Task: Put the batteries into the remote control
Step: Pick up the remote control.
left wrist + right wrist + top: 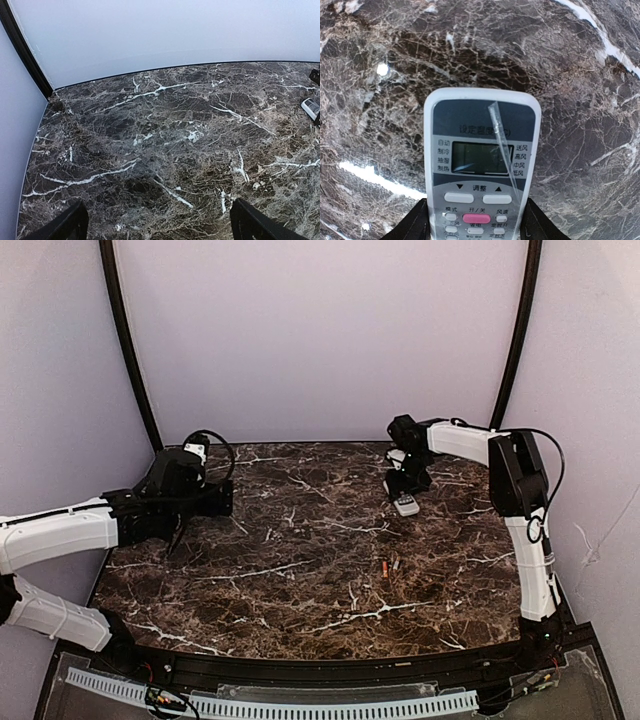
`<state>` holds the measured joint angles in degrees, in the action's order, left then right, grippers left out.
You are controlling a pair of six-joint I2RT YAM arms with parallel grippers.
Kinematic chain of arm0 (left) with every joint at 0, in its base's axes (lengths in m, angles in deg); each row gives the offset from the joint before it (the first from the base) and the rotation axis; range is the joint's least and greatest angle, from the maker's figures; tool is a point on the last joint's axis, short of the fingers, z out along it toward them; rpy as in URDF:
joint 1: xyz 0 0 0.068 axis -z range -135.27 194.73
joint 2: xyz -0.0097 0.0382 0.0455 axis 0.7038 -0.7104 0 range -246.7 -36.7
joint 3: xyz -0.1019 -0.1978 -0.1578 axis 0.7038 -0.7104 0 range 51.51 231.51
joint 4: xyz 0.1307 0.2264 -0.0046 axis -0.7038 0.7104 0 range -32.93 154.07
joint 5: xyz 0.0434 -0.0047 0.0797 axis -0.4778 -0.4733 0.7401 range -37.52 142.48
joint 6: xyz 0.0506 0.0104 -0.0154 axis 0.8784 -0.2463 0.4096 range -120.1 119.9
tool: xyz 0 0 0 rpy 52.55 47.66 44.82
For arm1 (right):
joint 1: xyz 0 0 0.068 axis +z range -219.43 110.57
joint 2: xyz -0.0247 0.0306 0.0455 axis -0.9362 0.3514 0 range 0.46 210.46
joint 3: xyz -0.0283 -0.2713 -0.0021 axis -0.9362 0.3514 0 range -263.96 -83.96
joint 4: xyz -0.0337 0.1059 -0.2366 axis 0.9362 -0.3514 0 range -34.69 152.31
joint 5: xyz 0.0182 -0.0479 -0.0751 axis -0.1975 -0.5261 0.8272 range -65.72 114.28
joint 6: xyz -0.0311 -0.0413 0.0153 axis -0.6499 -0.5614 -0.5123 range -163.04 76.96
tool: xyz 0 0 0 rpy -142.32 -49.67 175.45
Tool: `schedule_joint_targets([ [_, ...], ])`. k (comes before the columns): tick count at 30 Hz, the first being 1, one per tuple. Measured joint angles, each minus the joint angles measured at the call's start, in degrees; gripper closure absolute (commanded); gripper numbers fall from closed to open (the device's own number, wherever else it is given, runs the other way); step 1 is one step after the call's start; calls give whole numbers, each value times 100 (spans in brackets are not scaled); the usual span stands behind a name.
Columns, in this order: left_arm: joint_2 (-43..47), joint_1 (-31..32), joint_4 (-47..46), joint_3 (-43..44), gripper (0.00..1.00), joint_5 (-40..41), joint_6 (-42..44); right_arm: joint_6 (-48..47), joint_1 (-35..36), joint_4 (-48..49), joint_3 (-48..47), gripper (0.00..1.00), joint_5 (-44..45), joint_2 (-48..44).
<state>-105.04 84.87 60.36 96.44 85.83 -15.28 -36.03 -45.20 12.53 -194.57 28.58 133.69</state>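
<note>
1. Top external view:
   - The left gripper (222, 498) hangs over the left side of the dark marble table (300, 600); its finger spacing cannot be read from here.
   - The right gripper (408, 486) points down at the back right of the table; the remote control (406, 505) shows as a small white handset right under its tip.
   - An orange-red battery (384, 567) lies on the marble near the table's middle, well apart from the remote and nearer the arm bases; a second small piece lies just beside it, too small to identify.
2. Left wrist view:
   - The two black fingers (60, 227) sit at the bottom corners, spread wide with only bare marble between them; this gripper is released and grips nothing.
   - The pale back wall (165, 35) curves across the top.
   - One corner of the remote peeks in at the right edge, far from these fingers.
3. Right wrist view:
   - The remote fills the lower middle, face up and screen end pointing away.
   - On its face are the dark screen (479, 158), grey buttons and one pink button (476, 218); a clear tape strip (502, 145) runs slantwise over it.
   - The black fingers (412, 225) press against both long sides at the button end, so this gripper is grasping the remote.
   - Whether the remote rests on the marble or is lifted off it cannot be told.
</note>
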Motion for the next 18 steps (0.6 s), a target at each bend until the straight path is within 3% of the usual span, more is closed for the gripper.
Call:
schedule_joint_targets([
  [7,197,0,-48,197,0,-330,361,-98,4,-35,-55,56,-361,-225],
  [13,243,0,-295,199,0,-1355,560,-122,7,470,225,57,-1766,-1513],
  [18,249,0,-802,197,0,-2664,601,24,13,1639,636,61,-3344,-2903],
])
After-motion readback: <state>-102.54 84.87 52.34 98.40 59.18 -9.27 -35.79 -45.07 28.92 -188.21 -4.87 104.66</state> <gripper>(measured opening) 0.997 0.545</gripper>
